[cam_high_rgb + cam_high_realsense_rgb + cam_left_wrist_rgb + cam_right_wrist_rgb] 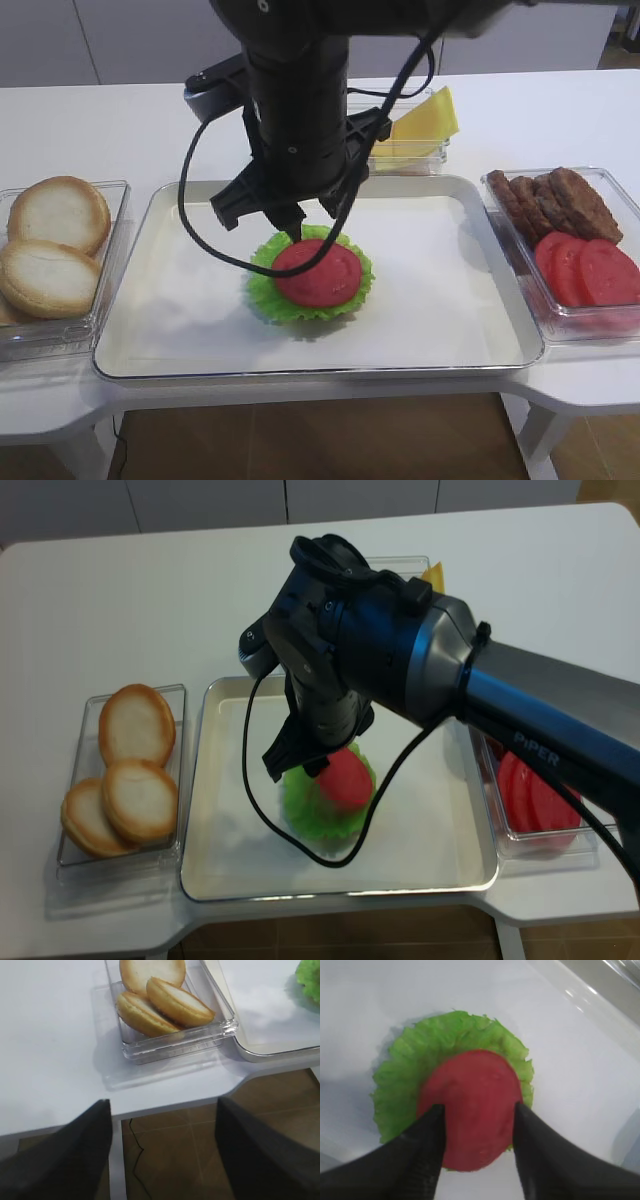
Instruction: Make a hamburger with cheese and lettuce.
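Here, on the white worktop (130, 130), the hamburger (311, 272) lies mid-tray (450, 330) between bun tub (60, 250) and tomato tub (585, 265), right gripper (477, 1110) released above it, left gripper (160, 1110) likewise released.

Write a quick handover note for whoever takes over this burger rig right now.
Right tool: open, empty, right above the tomato slice.
Left tool: open, empty, off the table's edge near the bun tub.
Hamburger: lettuce with the tomato on it, on the tray.
Cheese: in its tub behind the tray, none on the stack yet.
Done: lettuce and tomato stacked.
Left: add cheese; no bun or patty on the stack either.
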